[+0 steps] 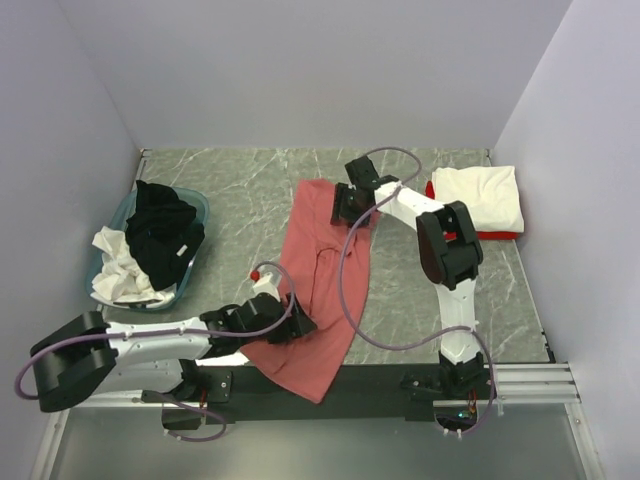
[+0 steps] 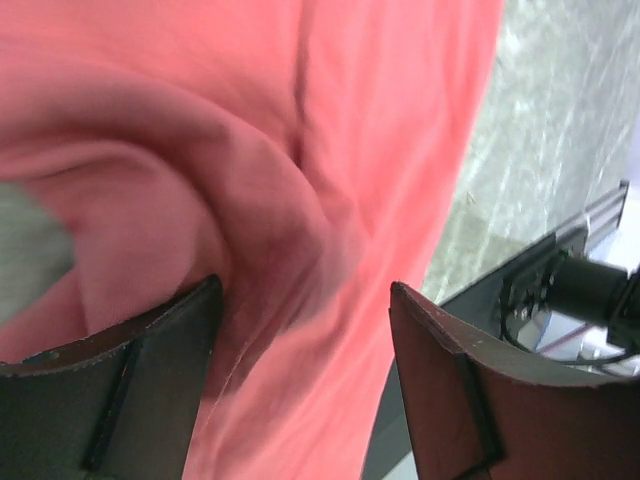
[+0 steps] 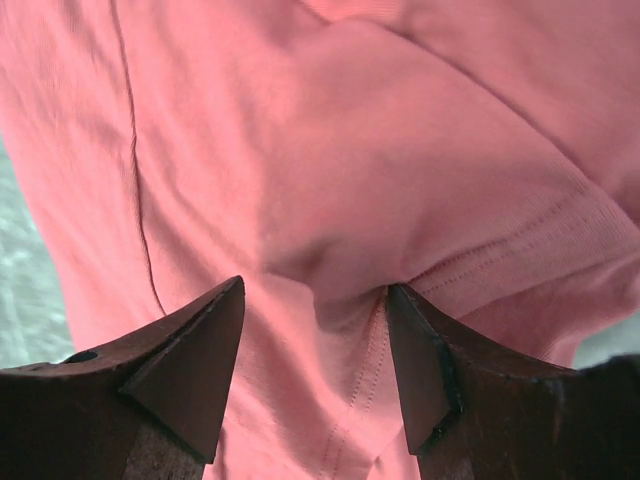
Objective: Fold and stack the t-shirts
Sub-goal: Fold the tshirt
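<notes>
A large salmon-pink t-shirt [image 1: 325,280] lies spread down the middle of the table, its lower end over the dark front strip. My left gripper [image 1: 300,324] sits at the shirt's lower left edge. In the left wrist view it is open [image 2: 305,285], with rumpled pink cloth [image 2: 250,180] below and between the fingers. My right gripper [image 1: 344,207] rests on the shirt's upper right part. Its wrist view shows it open [image 3: 315,285] over a fold of pink cloth [image 3: 330,180], a stitched hem by the right finger [image 3: 425,370]. A folded cream-white t-shirt [image 1: 478,192] lies on a red one [image 1: 497,235] at far right.
A teal basin [image 1: 197,205] stands at the left, holding a black t-shirt [image 1: 160,228] and a crumpled white one [image 1: 120,270]. Marbled grey tabletop [image 1: 240,180] shows around the shirt. Walls close in on three sides. A metal rail [image 1: 530,380] runs along the front right.
</notes>
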Robot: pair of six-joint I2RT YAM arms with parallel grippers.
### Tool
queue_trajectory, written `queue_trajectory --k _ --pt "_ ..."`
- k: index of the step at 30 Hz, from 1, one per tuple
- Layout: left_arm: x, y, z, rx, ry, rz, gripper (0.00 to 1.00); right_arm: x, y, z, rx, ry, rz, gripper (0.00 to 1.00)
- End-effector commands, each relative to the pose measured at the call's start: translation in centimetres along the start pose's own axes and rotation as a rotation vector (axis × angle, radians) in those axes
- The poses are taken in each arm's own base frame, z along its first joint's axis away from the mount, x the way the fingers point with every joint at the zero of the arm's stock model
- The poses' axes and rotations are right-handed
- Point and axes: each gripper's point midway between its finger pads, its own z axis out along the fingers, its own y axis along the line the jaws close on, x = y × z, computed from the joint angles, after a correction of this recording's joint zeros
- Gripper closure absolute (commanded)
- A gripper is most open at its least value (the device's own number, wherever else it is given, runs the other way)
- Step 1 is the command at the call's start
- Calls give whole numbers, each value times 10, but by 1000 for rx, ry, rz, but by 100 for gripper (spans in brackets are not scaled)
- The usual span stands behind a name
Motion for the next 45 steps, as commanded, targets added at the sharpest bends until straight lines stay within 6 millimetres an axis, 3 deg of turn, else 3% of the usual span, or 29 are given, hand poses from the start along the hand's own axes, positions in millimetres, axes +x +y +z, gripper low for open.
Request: queue_trajectory --k 1,4,6,10,14,17,19,22,27,29,31,32,33,35,36,45 --pt "14 -13 7 -10 48 40 26 -1 14 11 -46 53 -20 34" --pt "17 -35 10 26 58 70 25 -18 21 -2 -63 -3 -42 34" --pt "12 -50 9 54 48 70 25 -25 25 -23 -82 -43 -56 34" --pt "-2 -61 1 47 8 87 25 -27 24 -62 -86 -107 -89 33" --pt "-22 -55 -12 -27 -69 115 23 -5 11 -94 -52 -132 -107 33" --pt "-46 -59 -19 -73 -135 143 21 19 0 -99 -26 -114 -119 33" --pt "-60 -50 -16 -135 -156 168 21 29 -2 -100 -14 -117 -117 33" --pt "-84 -54 -10 -167 -193 197 21 48 -8 -96 -8 -101 -106 33" --pt "-127 -49 17 -216 -232 227 21 58 -6 -83 1 -76 -106 33" --pt "-147 -58 25 -199 -271 228 21 59 -3 -76 5 -72 -108 33" --pt "-154 -55 40 -213 -266 255 21 54 -2 -72 12 -78 -101 33" --pt "-161 -64 45 -186 -275 256 21 56 -5 -65 26 -63 -100 33" --pt "-165 -53 56 -220 -261 262 21 56 -5 -63 30 -57 -97 34" --pt "-174 -55 66 -221 -262 263 21 56 -11 -54 69 -46 -92 33" --pt "-175 -47 76 -234 -247 265 21 57 -12 -52 76 -39 -89 33" --pt "-190 -24 116 -243 -204 241 21 55 -13 -26 108 0 -80 33"
